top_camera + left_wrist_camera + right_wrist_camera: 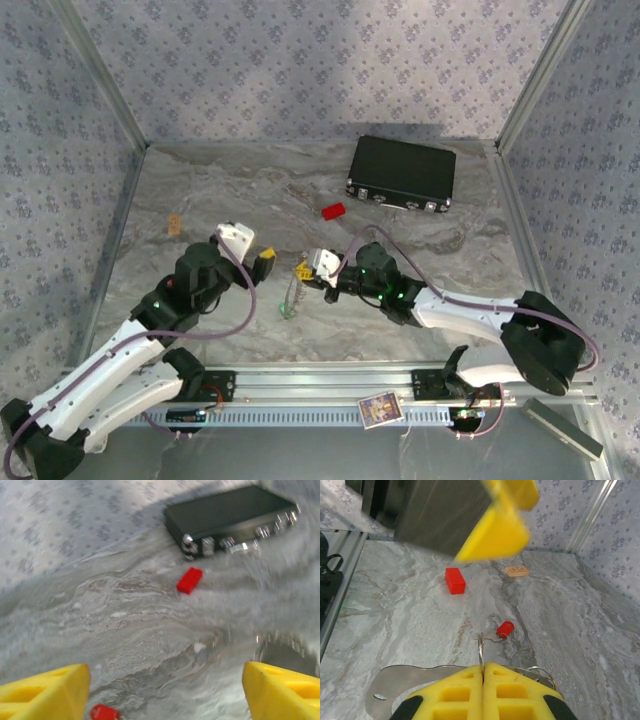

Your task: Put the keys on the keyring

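Left gripper spread wide, nothing between. Yellow fingers at bottom corners of frame. Red key on grey marbled counter just right of left-hand finger, only plastic head visible. Red block farther out, mid-counter. Black case beyond block, top right, metal fittings along near edge. Patterned wall upper left. Right side blurred.

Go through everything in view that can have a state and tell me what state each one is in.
Large thin silvery metal keyring: pinched edge-on in the right gripper.
Right gripper: shut on the keyring.
Left gripper: open, empty.
Tiny red-headed key: lying on the table, off the keyring.
Tiny green-headed key: by the keyring's lower end, threading unclear.
Black rectangular case: closed, lying flat.
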`<state>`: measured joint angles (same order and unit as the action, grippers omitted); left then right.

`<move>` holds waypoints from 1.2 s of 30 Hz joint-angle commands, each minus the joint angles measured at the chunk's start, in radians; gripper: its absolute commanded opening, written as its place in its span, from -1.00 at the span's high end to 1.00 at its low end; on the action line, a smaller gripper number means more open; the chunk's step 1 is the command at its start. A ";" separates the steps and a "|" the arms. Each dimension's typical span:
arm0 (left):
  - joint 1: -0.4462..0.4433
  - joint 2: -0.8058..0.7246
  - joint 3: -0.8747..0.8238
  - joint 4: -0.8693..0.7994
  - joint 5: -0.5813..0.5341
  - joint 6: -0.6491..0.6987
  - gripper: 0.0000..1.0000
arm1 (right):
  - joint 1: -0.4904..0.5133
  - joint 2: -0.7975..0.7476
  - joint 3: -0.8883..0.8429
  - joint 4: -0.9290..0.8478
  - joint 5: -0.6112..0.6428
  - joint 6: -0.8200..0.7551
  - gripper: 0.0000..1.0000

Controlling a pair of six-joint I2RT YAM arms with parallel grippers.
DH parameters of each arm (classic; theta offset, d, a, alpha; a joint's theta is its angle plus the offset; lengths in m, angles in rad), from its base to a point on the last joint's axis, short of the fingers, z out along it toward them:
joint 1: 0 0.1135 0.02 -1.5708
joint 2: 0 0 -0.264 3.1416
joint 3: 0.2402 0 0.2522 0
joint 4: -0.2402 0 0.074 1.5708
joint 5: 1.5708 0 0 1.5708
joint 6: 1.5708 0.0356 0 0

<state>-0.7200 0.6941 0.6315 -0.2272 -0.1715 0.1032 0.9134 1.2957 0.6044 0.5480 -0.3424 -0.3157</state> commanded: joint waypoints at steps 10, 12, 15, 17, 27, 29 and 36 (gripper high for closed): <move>0.110 -0.084 -0.063 -0.007 0.470 0.445 -0.07 | -0.031 -0.102 0.120 -0.353 -0.090 -0.108 1.00; 0.110 -0.073 -0.068 0.005 0.550 0.475 0.02 | -0.034 -0.108 0.143 -0.424 -0.090 -0.126 1.00; 0.107 -0.029 -0.063 0.042 0.623 0.482 0.07 | -0.036 -0.111 0.196 -0.531 -0.085 -0.154 1.00; 0.104 0.004 -0.056 0.073 0.656 0.477 0.10 | -0.036 -0.110 0.231 -0.602 -0.078 -0.169 1.00; 0.059 0.145 -0.018 0.130 0.730 0.486 0.38 | -0.029 -0.089 0.363 -0.819 -0.066 -0.236 1.00; 0.057 0.158 -0.018 0.148 0.737 0.477 0.41 | -0.027 -0.079 0.383 -0.840 -0.064 -0.244 1.00; 0.042 0.182 -0.024 0.191 0.763 0.418 0.46 | -0.019 -0.046 0.430 -0.882 -0.055 -0.260 1.00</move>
<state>-0.6693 0.8730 0.5793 -0.0868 0.5381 0.5488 0.8860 1.2354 0.9878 -0.2962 -0.4046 -0.5510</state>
